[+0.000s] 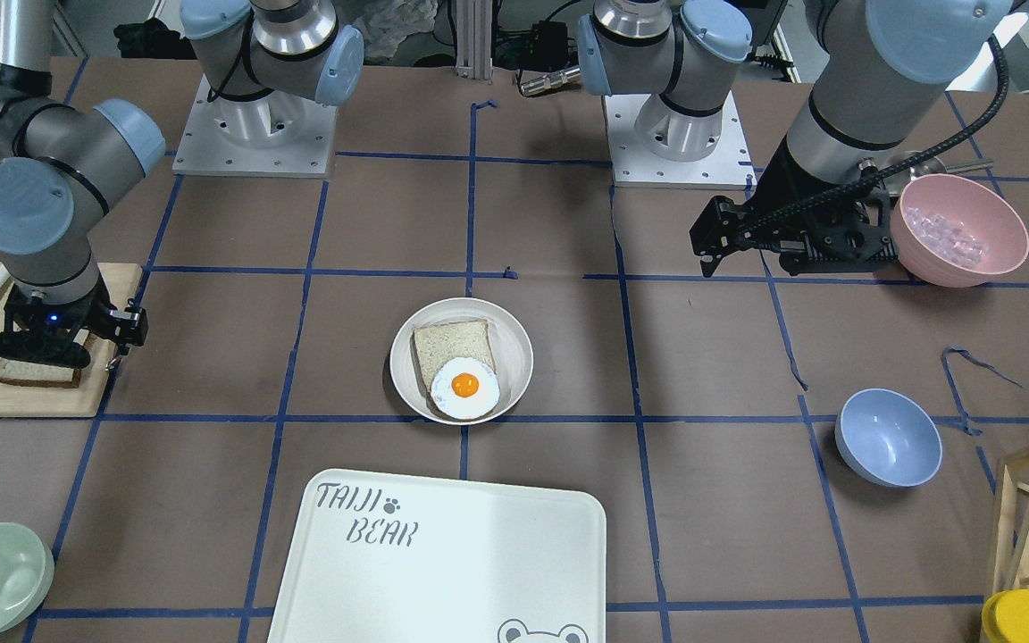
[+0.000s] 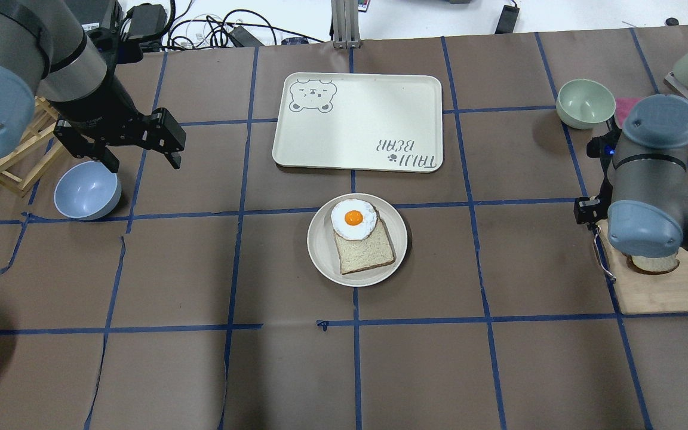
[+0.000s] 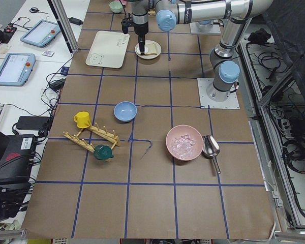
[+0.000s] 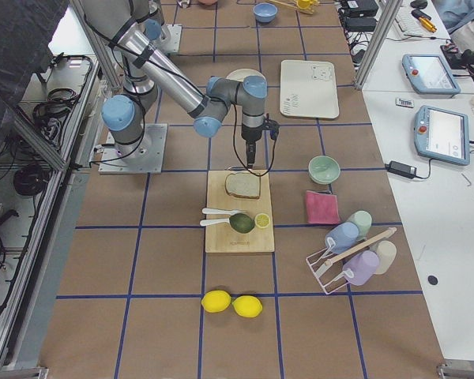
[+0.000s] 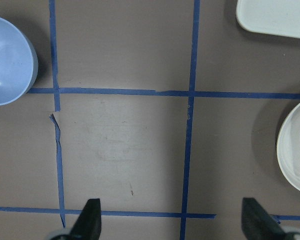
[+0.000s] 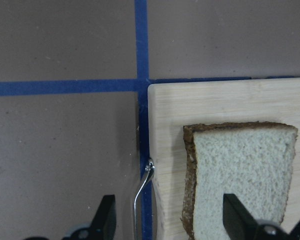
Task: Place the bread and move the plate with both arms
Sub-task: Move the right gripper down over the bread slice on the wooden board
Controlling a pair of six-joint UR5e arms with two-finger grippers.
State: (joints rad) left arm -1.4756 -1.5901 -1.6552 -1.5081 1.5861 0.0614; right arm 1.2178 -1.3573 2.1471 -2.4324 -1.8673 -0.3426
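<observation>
Wood board [image 6: 170, 110] bore your one bread [image 6: 240, 170]; one plate [image 2: 323, 251] sat on desk [image 2: 200, 358]; left end effector [image 5: 171, 215], right end effector [image 6: 168, 210] both stood spread.

Your grey tubular left arm [image 1: 845, 107] and right arm [image 1: 41, 259] carry round light-blue joint caps and stand on square silver base plates [image 1: 211, 156] dotted with screw holes. A black ribbed cable [image 1: 1003, 80] runs along the left arm to its black two-finger left gripper [image 2: 142, 160]. The black right gripper [image 6: 172, 220] shows a small blue light [image 1: 52, 317].
</observation>
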